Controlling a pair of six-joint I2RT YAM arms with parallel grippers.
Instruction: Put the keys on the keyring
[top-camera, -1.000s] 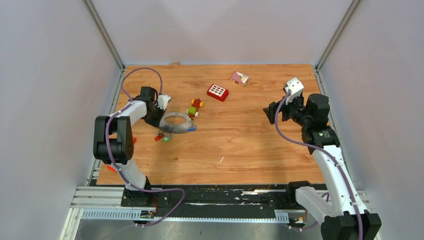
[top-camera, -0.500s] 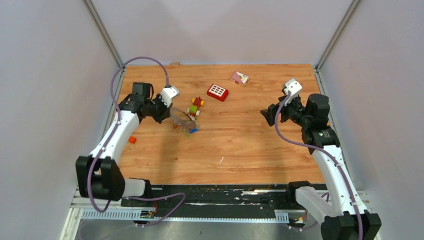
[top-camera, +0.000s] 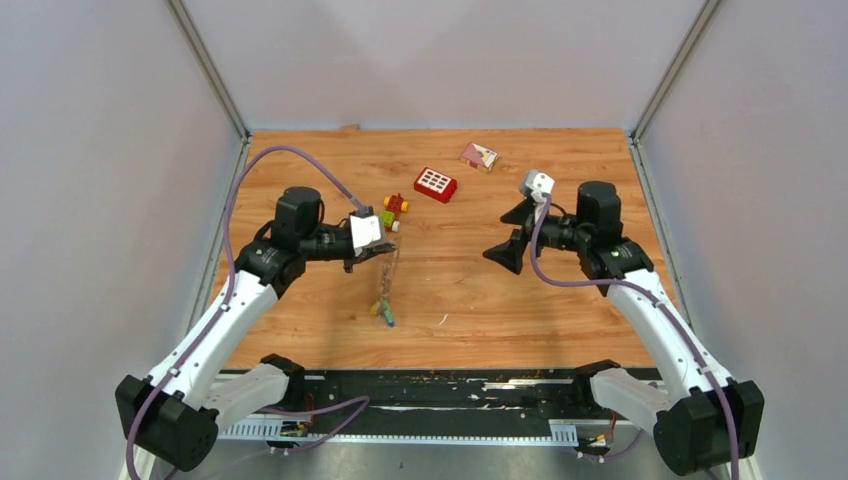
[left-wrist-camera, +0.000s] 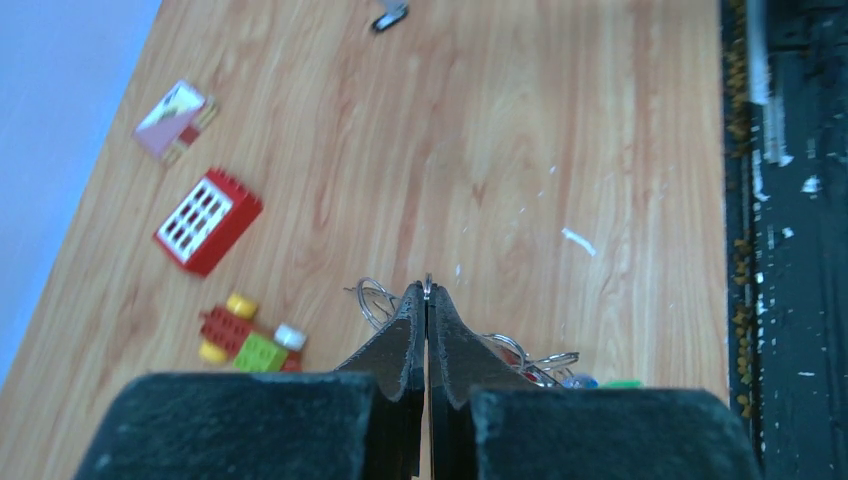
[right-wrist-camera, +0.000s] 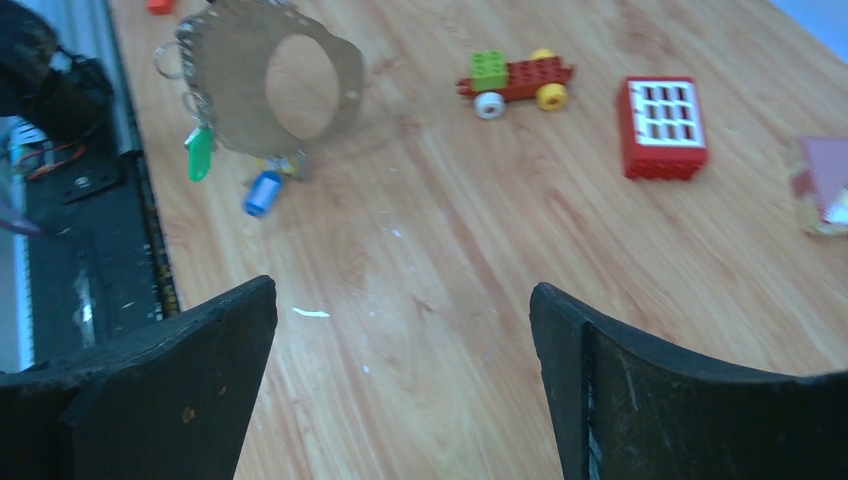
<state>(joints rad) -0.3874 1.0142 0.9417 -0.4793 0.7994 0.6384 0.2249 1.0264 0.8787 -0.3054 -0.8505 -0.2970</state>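
While the left claw (top-camera: 375, 252), pinched fully shut on the keyring (right-wrist-camera: 225, 90), holds it above the desk (top-camera: 560, 320) with keys (right-wrist-camera: 200, 152) dangling below, the right claw (top-camera: 508, 238) gapes empty opposite: presentation step, apparently; next move calls for a careful approach to the ring.

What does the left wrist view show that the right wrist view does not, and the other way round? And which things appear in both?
Only the left wrist view shows the left gripper, shut on the thin edge of the keyring. Only the right wrist view shows both fingers of the open right gripper and the keyring as a full hoop. Both show the red brick, the block toy, the pink block, and the green-tagged key and blue-tagged key, barely visible in the left view.
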